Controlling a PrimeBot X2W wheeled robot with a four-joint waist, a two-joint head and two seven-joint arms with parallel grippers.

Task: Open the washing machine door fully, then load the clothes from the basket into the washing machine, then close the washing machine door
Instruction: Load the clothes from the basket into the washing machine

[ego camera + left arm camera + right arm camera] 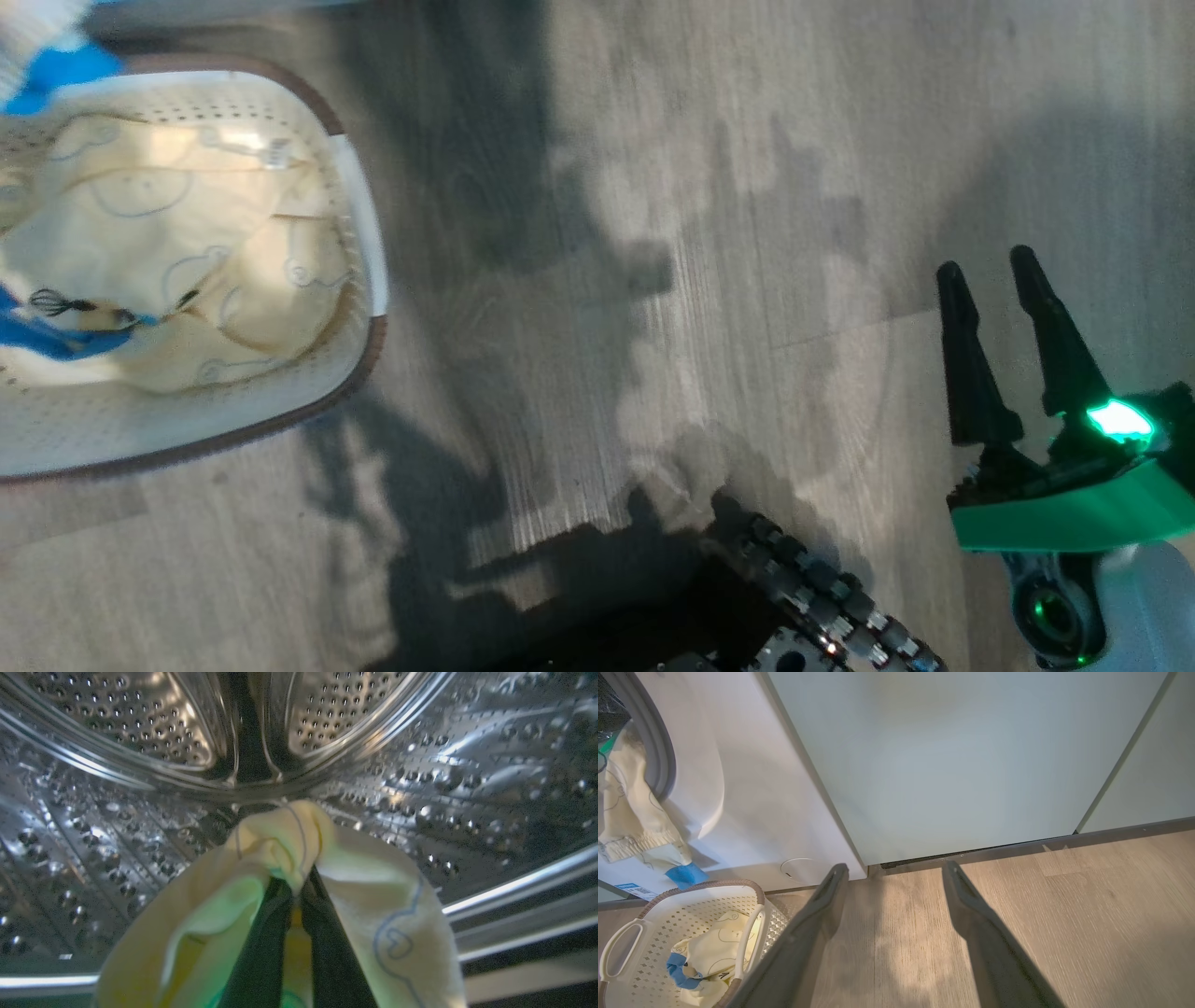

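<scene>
wood floor (653, 140) is shadowed beside the basket (369, 233). clothes (364, 877) are pinched by the left end effector (296, 882) in the steel drum (467, 765); the right end effector (987, 263) is spread, empty.

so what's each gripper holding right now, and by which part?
Left gripper is shut on a cream garment, pinching a bunched fold, inside the drum. Right gripper is open, holding nothing.
</scene>
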